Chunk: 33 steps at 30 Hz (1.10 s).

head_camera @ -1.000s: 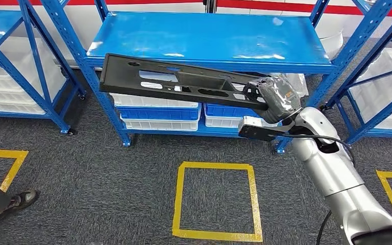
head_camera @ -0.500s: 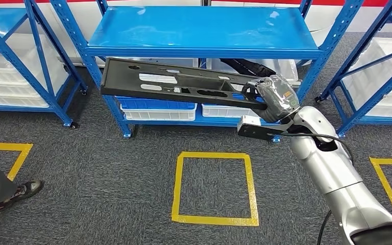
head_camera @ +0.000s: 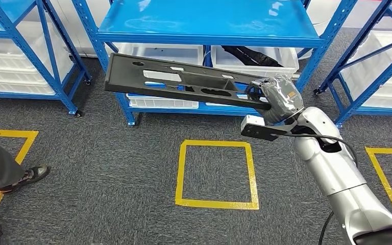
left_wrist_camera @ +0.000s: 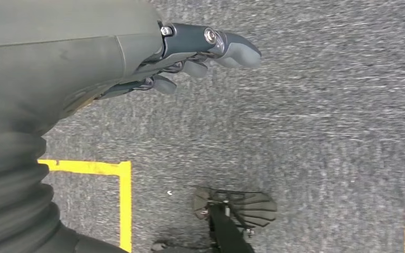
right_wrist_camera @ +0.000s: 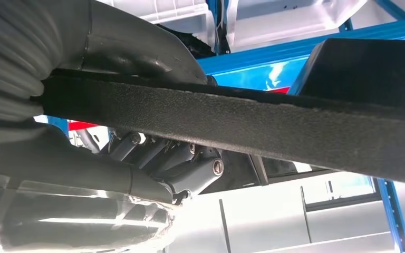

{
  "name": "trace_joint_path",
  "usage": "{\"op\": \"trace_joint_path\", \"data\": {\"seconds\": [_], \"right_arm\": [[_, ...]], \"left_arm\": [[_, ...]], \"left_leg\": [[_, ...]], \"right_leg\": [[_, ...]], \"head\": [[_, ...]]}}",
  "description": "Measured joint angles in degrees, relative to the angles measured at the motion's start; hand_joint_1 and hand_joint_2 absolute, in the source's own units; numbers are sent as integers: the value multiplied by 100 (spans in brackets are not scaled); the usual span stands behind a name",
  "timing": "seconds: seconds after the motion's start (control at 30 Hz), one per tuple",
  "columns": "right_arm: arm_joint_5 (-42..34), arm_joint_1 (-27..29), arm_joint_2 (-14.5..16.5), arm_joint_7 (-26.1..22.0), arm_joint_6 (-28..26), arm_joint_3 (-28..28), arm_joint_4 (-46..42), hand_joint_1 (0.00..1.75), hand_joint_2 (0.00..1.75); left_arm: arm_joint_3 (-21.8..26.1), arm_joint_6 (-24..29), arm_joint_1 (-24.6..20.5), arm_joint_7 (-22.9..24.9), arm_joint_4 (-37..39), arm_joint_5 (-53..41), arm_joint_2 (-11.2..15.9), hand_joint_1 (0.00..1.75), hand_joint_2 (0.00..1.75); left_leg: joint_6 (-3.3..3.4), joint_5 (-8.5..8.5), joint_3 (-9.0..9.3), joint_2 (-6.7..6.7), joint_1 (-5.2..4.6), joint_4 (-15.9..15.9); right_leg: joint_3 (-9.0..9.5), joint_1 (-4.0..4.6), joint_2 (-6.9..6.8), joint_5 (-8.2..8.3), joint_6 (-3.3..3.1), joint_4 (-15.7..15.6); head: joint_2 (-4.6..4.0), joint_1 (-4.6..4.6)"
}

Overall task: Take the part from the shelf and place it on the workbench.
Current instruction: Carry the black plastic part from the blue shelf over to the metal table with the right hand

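The part [head_camera: 178, 80] is a long black panel with several cut-outs. My right hand [head_camera: 278, 98] grips its right end and holds it out level in front of the blue shelf [head_camera: 209, 23], off the shelf board. In the right wrist view the part's dark edge [right_wrist_camera: 274, 124] runs across the hand, with the fingers [right_wrist_camera: 190, 168] curled under it and the thumb on the other side. My left hand [left_wrist_camera: 190, 58] hangs over grey carpet with its fingers loosely bent and nothing in them.
A yellow taped square [head_camera: 217, 173] marks the carpet in front of me. White bins [head_camera: 163, 53] sit on the lower shelf levels. More blue racks [head_camera: 372, 56] stand to both sides. A person's shoe [head_camera: 28, 176] is at the left edge.
The whole picture has shifted: the shelf and floor marks slid upward, so the camera has moved. The part stays in my right hand in the same pose.
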Motion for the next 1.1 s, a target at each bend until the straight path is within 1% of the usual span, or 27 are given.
{"op": "trace_joint_path", "data": {"seconds": [0.03, 0.07, 0.1, 0.13, 0.17, 0.2, 0.23, 0.27, 0.3, 0.33, 0.37, 0.4, 0.67, 0.73, 0.77, 0.8, 0.83, 0.87, 0.9, 0.93, 0.97, 1.0, 1.03, 1.07, 1.1], "right_arm": [[-1, 1, 3, 0, -1, -1, -6, 175, 175], [-5, 3, 3, 0, -2, -1, -11, 175, 175], [-11, 13, 2, 0, -3, -1, -16, 175, 175], [-19, 23, 1, 0, -3, 1, -16, 175, 175], [-28, 36, 0, 0, -4, 1, -17, 175, 175], [-34, 52, 0, 0, -4, 1, -20, 175, 175], [-39, 63, -1, 0, -4, -1, -22, 175, 175], [-46, 75, -3, 0, -4, -1, -24, 175, 175], [-61, 88, -5, 1, -4, -2, -25, 175, 175], [-84, 102, -5, 2, -3, -3, -25, 175, 175], [-105, 114, -4, 4, -1, -3, -25, 175, 175], [-123, 122, -2, 5, 0, -4, -25, 175, 175], [-131, 126, -1, 7, 1, -6, -25, 175, 175], [-142, 131, 0, 7, 2, -13, -25, 175, 175], [-151, 128, 3, 8, 7, -32, -28, 175, 175], [-162, 102, 11, 15, 28, -60, -28, 175, 175], [-171, 72, 23, 22, 55, -91, -29, 175, 175], [-178, 28, 28, 30, 82, -125, -26, 175, 175], [-182, -13, 21, 33, 108, -148, -15, 175, 175], [-174, -40, -7, 27, 120, -167, -2, 175, 175], [-156, -68, -37, 20, 126, -181, 6, 175, 175], [-134, -81, -65, 14, 131, -193, 10, 175, 175], [-111, -87, -85, 11, 134, -200, 10, 175, 175], [-95, -77, -91, 11, 134, -199, 8, 175, 175], [-86, -60, -101, 11, 134, -196, 12, 175, 175]], "left_arm": [[0, 0, 0, -1, 0, 0, 1, 0, 175], [0, 0, 2, -2, 0, -1, 4, 0, 175], [0, 0, 8, -1, 1, -3, 9, 0, 175], [0, 0, 15, 0, 2, -6, 15, 0, 175], [0, -1, 23, 4, 3, -10, 21, 0, 175], [0, -3, 31, 8, 4, -14, 25, 0, 175], [0, -5, 34, 11, 4, -16, 25, 0, 175], [0, -8, 36, 14, 5, -19, 23, 0, 175], [0, -10, 36, 15, 5, -21, 22, 0, 175], [0, -10, 35, 15, 5, -23, 21, 0, 175], [0, -11, 35, 16, 5, -25, 21, 0, 175], [0, -11, 34, 16, 5, -27, 20, 0, 175], [0, -11, 34, 17, 5, -27, 21, 0, 175], [0, -11, 33, 18, 5, -27, 21, 0, 175], [1, -11, 29, 19, 4, -27, 22, 0, 175], [2, -11, 19, 20, 2, -32, 30, 0, 175], [3, -11, 10, 22, -1, -37, 38, 0, 175], [4, -10, -7, 25, -4, -41, 42, 0, 175], [4, -9, -20, 28, -6, -46, 33, 0, 175], [4, -7, -29, 38, -7, -56, 14, 0, 175], [4, -7, -39, 48, -9, -69, -6, 0, 175], [5, -7, -41, 58, -10, -85, -21, 0, 175], [5, -7, -42, 68, -12, -101, -26, 0, 175], [5, -7, -38, 74, -12, -108, -26, 0, 175], [6, -7, -28, 79, -10, -111, -26, 0, 175]], "left_leg": [[-31, 82, -36, -4, -13, -14], [-50, 161, -54, -9, -26, -40], [-68, 240, -71, -18, -30, -70], [-94, 244, -105, -28, -27, -80], [-127, 131, -152, -35, -20, -12], [-165, -93, -214, -40, -8, 170], [-201, -407, -289, -38, 9, 481], [-224, -716, -365, -37, 21, 882], [-237, -935, -424, -36, 29, 1283], [-237, -1049, -446, -36, 33, 1585], [-233, -1084, -442, -36, 33, 1763], [-227, -1074, -422, -36, 33, 1834], [-220, -1046, -391, -37, 32, 1833], [-199, -969, -289, -38, 28, 1752], [-117, -882, -19, -51, 3, 1417], [-9, -838, 309, -60, -42, 963], [111, -772, 595, -67, -97, 506], [231, -649, 851, -57, -123, 9], [242, -517, 806, -29, -111, -193], [159, -279, 575, -1, -48, -220], [44, -80, 333, 25, 25, -200], [-76, 76, 106, 31, 60, -133], [-158, 194, -47, 30, 83, -71], [-171, 264, -82, 26, 78, -71], [-179, 320, -110, 29, 86, -80]], "right_leg": [[203, 13, 8, -61, -35, -353], [276, 39, 16, -109, -75, -510], [224, 33, 20, -85, -112, -546], [169, 7, 12, -29, -135, -531], [119, -15, 3, 32, -189, -514], [50, -37, -7, 95, -247, -511], [-3, -33, -14, 156, -300, -499], [-76, -18, -18, 214, -345, -490], [-149, 0, -19, 266, -364, -482], [-216, 16, -19, 316, -375, -473], [-265, 27, -19, 351, -379, -467], [-295, 35, -18, 372, -382, -464], [-313, 40, -17, 385, -384, -462], [-345, 53, -16, 408, -386, -458], [-385, 70, -12, 446, -390, -456], [-441, 73, -12, 513, -357, -456], [-490, 69, -11, 607, -305, -481], [-594, 70, -5, 575, -274, -409], [-736, 26, -3, 367, -207, -3], [-580, -49, 5, 213, -60, 68], [-370, -84, 18, -19, 34, 77], [-131, -129, 23, -124, 132, 4], [162, -156, 28, -70, 185, -393], [162, -136, 28, -91, 104, -441], [80, -159, 16, -52, 31, -403]], "head": [[-1, -5], [-1, -13], [-1, -25], [-1, -29], [0, -37], [0, -49], [0, -56], [0, -64], [0, -68], [0, -68], [0, -70], [0, -71], [0, -71], [0, -69], [0, -68], [0, -59], [0, -54], [0, -41], [0, -27], [0, -20], [0, -4], [0, -5], [0, -16], [-1, -29], [-1, -48]]}}
